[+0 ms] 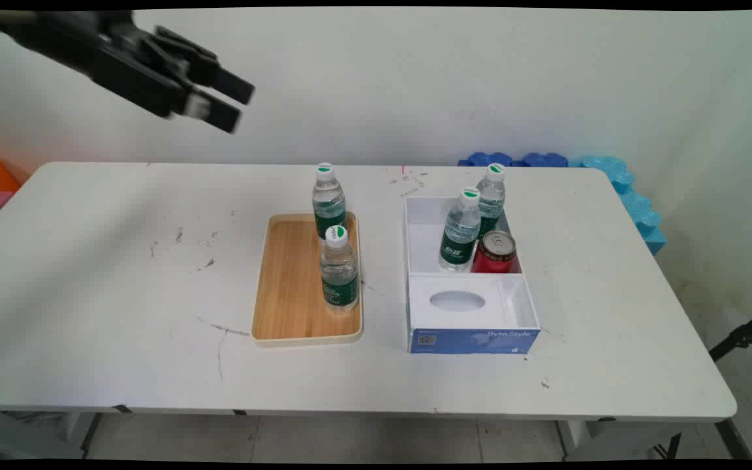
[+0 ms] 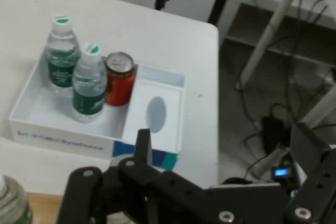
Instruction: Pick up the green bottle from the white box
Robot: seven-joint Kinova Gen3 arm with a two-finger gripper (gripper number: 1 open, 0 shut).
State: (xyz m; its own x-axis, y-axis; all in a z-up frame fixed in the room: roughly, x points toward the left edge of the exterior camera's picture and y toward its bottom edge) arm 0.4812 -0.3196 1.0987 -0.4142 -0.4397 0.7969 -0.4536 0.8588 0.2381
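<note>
Bottles [image 1: 339, 267] on the tray [image 1: 288, 287] look light, slick, best gripped mid-body; my gripper [image 1: 222, 98] hangs high, empty, slightly parted

Black two-finger gripper [image 1: 227, 99], matte angular linkage bars, silver pivot screws, flat rectangular black fingers [image 1: 232, 85]

You get the gripper [image 1: 219, 98] only as a motion smear at the main view's top left, its arm cut by the edge, while the hand view crops a bottle [image 2: 11, 203] at bottom left.
</note>
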